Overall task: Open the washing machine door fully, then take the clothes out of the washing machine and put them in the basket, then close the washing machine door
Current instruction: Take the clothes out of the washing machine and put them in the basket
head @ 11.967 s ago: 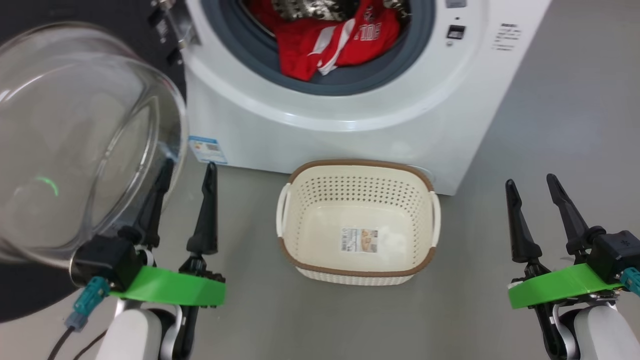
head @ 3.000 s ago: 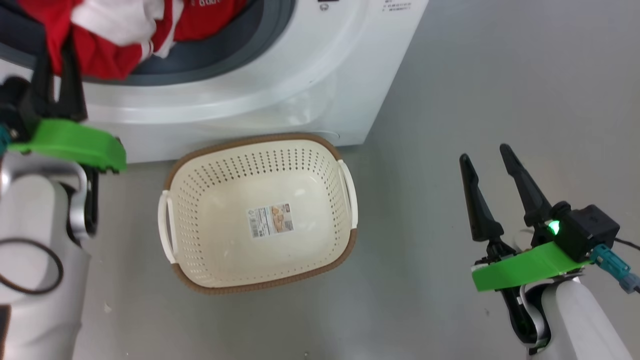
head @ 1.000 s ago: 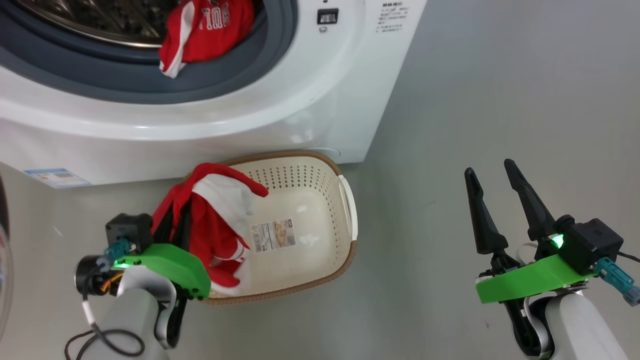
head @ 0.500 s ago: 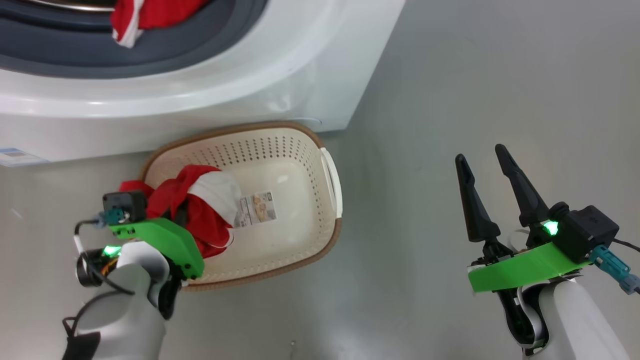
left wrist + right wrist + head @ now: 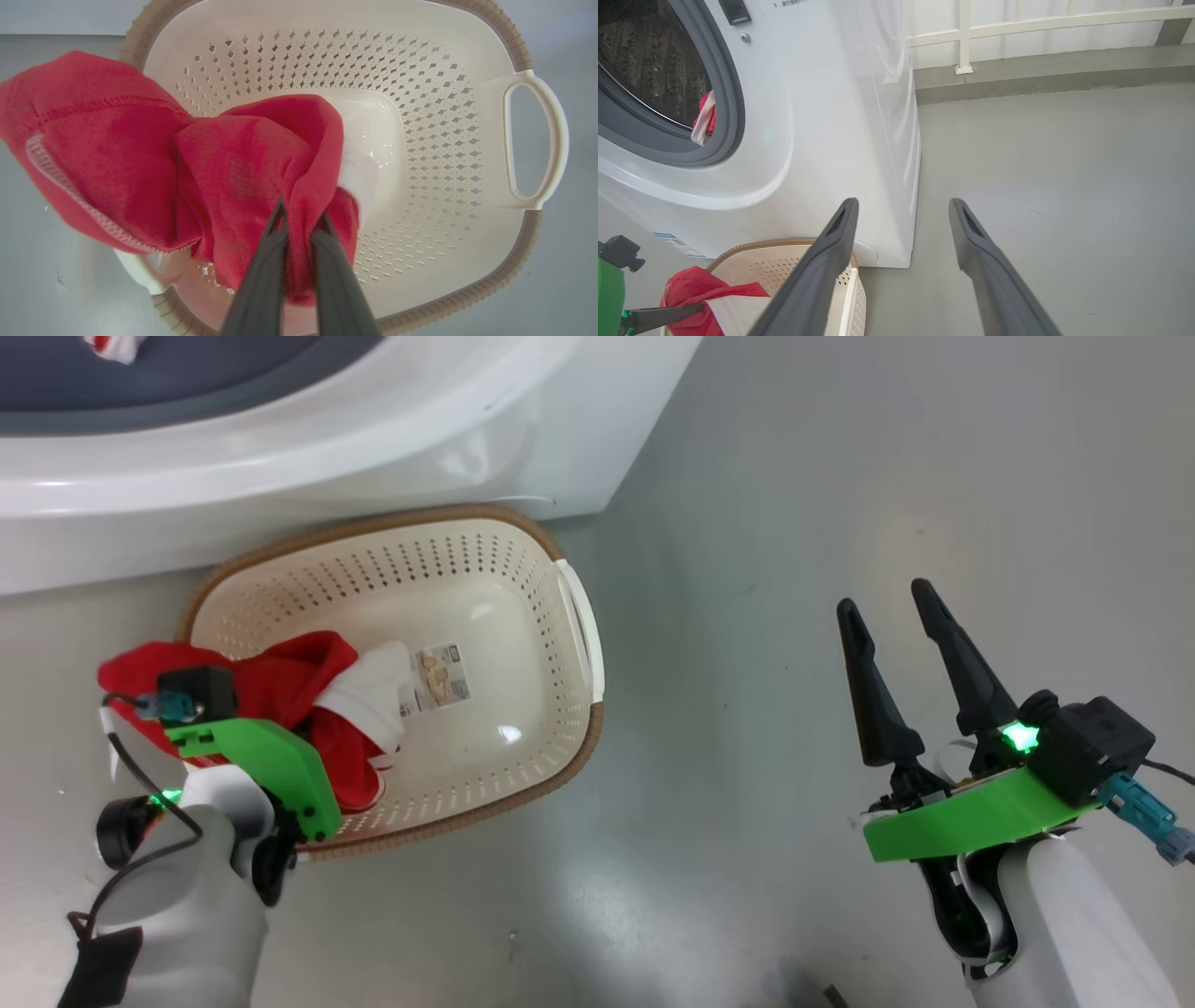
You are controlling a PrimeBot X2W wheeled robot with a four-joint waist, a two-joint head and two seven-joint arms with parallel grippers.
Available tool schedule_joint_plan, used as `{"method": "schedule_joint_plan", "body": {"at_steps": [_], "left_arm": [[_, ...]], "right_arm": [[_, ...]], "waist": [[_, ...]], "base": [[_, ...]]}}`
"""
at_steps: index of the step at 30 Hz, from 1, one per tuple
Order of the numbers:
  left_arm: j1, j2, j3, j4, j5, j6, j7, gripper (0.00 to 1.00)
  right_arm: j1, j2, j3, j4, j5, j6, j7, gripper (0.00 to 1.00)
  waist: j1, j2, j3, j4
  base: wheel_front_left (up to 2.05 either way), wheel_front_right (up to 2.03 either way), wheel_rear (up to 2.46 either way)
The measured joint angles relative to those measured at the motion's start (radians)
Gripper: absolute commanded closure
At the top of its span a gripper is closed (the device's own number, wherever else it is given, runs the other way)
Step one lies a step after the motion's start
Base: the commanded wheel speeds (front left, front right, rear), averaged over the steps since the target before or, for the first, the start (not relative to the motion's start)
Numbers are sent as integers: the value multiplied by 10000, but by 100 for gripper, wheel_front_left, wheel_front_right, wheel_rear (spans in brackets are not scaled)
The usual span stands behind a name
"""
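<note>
Basket (image 5: 485, 574) — red garment (image 5: 280, 686) hanging partly inside.

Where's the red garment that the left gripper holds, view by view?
Head view: lower left, red garment over the basket's left end.
Left wrist view: centre-left, pinched by the left gripper.
Right wrist view: bottom-left corner, above the basket.
Shared landmark: the basket.

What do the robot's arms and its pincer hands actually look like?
The left gripper and right gripper each have two long, tapering dark fingers on a bright green bracket. Behind sits a black box with a glowing green light and a teal plug. The forearms are pale grey-white; thin black cables loop beside the left one.
</note>
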Motion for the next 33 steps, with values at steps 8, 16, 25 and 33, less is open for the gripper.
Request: {"method": "schedule_joint_plan", "body": {"at_steps": [8, 16, 25, 33], "left_arm": [[-171, 117, 4, 58, -115, 90, 178, 100], [-341, 140, -136, 75, -115, 71, 180, 100], [-339, 136, -280, 92, -144, -2, 81, 0], [-334, -36, -548, 98, -117, -2, -462, 0]], "right_arm": [[-157, 2, 29, -6, 75, 0, 0, 0], [-300, 2, 46, 12, 119, 2, 0, 0], [-360, 2, 58, 77, 176, 0, 0, 0], [-356, 2, 38, 153, 176, 0, 0, 0]], "waist": [[1, 0, 468, -238], [0, 0, 595, -362], [0, 0, 445, -329], [0, 0, 92, -198]], "base": [[0, 0, 0], [0, 0, 0], [0, 0, 0], [0, 0, 0]]}}
